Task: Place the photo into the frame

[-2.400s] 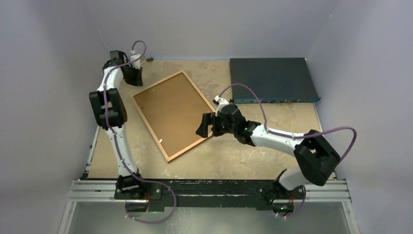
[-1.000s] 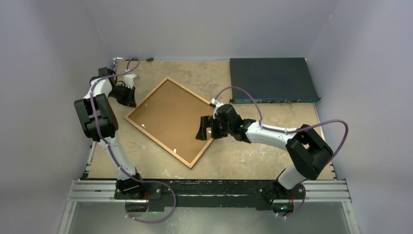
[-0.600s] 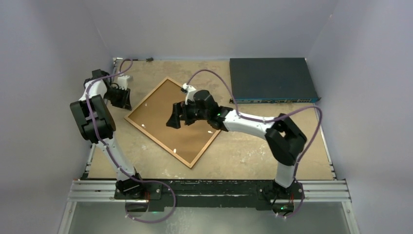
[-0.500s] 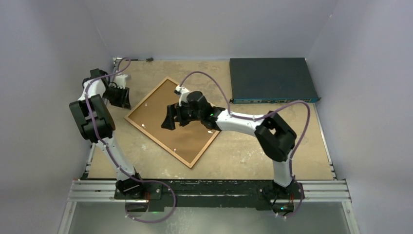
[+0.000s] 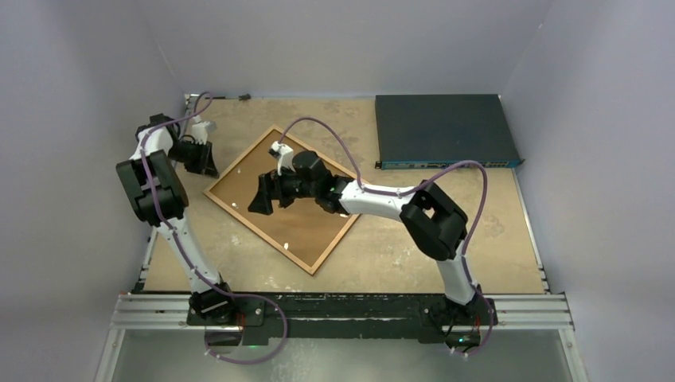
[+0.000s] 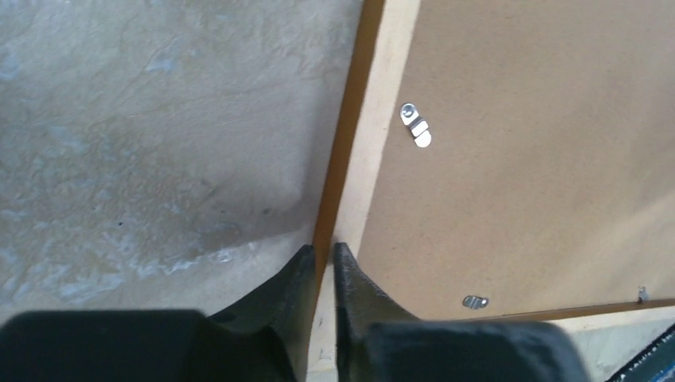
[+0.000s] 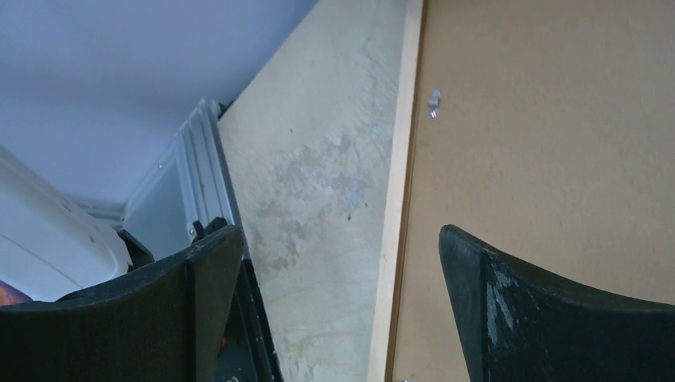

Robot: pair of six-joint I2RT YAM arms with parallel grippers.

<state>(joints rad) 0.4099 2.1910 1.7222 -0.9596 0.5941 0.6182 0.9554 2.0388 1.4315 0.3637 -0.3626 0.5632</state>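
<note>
On the tan table, frame edge nipped inside the left hand

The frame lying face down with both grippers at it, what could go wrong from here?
1. The left gripper has only narrow fingertips at the frame's thin rim near a corner; it could slip off or let the frame pivot.
2. The right gripper hangs wide open over the backing board; small metal clips seem to overlap the board, so lifting it before turning them might bend something.
</note>
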